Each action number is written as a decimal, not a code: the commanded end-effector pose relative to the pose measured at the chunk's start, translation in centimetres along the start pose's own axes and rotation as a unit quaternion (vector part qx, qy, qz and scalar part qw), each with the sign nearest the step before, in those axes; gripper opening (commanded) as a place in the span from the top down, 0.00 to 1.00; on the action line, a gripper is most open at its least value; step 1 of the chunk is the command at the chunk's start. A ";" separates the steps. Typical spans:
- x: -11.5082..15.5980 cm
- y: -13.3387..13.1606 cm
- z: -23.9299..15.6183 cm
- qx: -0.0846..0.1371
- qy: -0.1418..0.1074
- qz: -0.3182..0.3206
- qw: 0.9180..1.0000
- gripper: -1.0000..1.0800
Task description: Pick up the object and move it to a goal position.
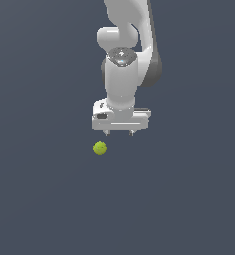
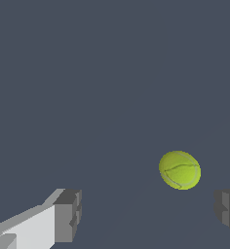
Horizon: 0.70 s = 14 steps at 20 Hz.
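Observation:
The object is a small yellow-green ball point(image 1: 99, 148) with faint darker seam lines, lying on the flat dark grey surface. In the exterior view my white gripper point(image 1: 119, 133) hangs just above and slightly to the exterior view's right of the ball, not touching it. Its two short fingertips point(image 1: 106, 132) stand wide apart, with nothing between them. In the wrist view the ball point(image 2: 180, 169) lies beyond the fingers, closer to one finger point(image 2: 228, 209) than to the other point(image 2: 68, 215). The gripper point(image 2: 147, 212) is open and empty.
The dark grey surface point(image 1: 40, 199) stretches flat in every direction around the ball. The white arm point(image 1: 124, 45) rises above the gripper toward the top of the exterior view. No goal marker shows.

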<state>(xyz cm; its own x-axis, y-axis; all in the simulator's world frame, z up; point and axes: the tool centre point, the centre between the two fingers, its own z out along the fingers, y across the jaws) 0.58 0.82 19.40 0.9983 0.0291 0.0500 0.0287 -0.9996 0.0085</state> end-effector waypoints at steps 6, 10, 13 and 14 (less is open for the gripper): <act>0.7 -0.7 -1.5 0.006 0.012 -0.003 1.000 0.04; 1.3 -1.3 -2.7 0.011 0.021 -0.005 1.000 0.04; 1.2 -1.2 -2.6 0.010 0.020 -0.004 1.000 0.04; 1.2 -1.3 -2.7 0.010 0.020 -0.004 1.000 0.04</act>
<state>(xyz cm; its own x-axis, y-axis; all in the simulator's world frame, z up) 1.65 2.11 22.11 0.9952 0.0380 0.0898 0.0392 -0.9992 -0.0110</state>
